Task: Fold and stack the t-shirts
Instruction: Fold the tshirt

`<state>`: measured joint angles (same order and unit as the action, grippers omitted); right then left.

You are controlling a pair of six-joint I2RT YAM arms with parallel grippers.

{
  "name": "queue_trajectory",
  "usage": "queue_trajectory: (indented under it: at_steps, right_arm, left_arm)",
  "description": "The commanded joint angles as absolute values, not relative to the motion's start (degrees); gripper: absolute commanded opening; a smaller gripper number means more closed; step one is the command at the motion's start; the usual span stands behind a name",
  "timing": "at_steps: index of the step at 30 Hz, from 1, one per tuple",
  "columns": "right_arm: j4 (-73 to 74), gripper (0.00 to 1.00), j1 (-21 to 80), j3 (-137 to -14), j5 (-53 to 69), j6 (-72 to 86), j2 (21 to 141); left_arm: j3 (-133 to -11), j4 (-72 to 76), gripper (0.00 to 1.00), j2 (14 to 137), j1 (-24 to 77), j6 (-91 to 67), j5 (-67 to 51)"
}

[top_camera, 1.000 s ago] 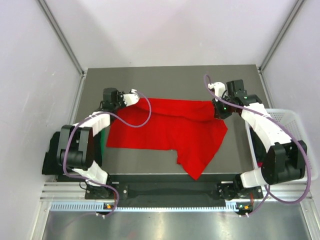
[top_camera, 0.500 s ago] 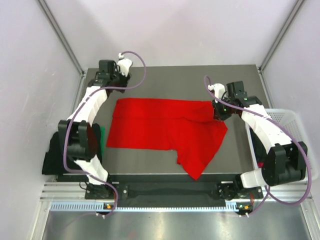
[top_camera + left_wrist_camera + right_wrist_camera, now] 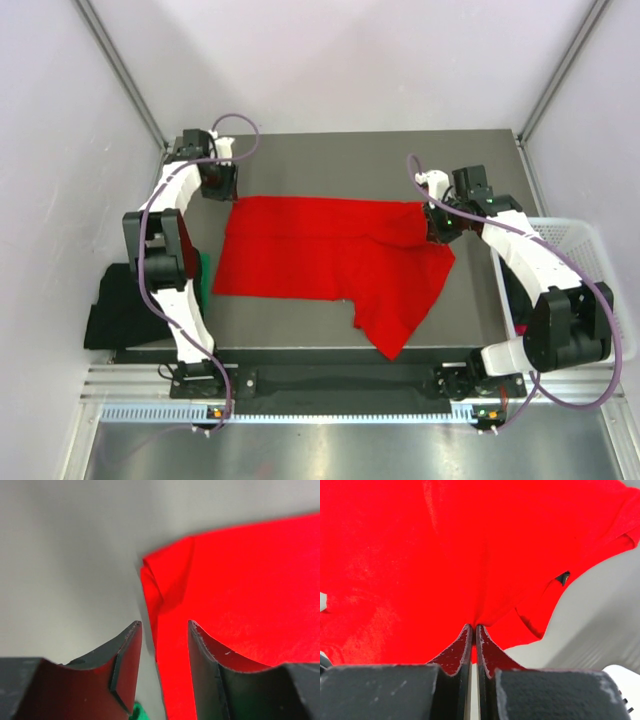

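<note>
As right tool (image 3: 474, 628) pinches t-shirt (image 3: 320, 245); left tool (image 3: 165, 624) parted

Matt cloth on a smooth table (image 3: 350, 160)
The red t-shirt (image 3: 330, 255) is soft, matt cloth, creased ahead of the jaws; the table is dull grey.

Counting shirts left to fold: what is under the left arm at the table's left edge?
A black cloth and a strip of green cloth show there. The left arm covers most of the green cloth, so its shape is hidden.
</note>
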<state>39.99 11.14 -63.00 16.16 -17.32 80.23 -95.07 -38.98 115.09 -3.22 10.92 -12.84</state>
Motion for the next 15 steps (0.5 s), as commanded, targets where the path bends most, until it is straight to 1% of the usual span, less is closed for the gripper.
queue_trajectory:
  at_steps: [1,2,3,5,7,10,15]
  right_arm:
    - [38.50,0.00,11.43,-63.19,17.23,-17.40,79.37]
    - [38.58,0.00,11.43,-63.19,17.14,-17.49,79.37]
    - [38.50,0.00,11.51,-63.11,17.05,-17.49,79.54]
    - [38.50,0.00,11.43,-63.11,16.88,-17.58,79.63]
    - [38.50,0.00,11.43,-63.11,16.70,-17.67,79.80]
    - [38.67,0.00,11.51,-63.11,16.44,-17.75,79.98]
    - [38.58,0.00,11.51,-62.67,15.82,-17.84,80.07]
  left_arm:
    - [-99.31,-37.97,0.46,116.80,-2.99,9.06,-15.20]
    - [-99.75,-37.97,0.45,117.94,-3.08,8.62,-15.55]
    - [-100.19,-37.97,0.42,118.56,-3.34,8.35,-16.08]
    - [-101.68,-37.88,0.39,120.66,-3.51,7.48,-16.52]
    - [-103.17,-37.79,0.34,122.25,-4.04,6.95,-17.05]
    - [-104.41,-37.53,0.32,124.80,-4.57,5.98,-17.84]
    - [-104.77,-36.56,0.33,126.39,-4.83,5.45,-17.67]
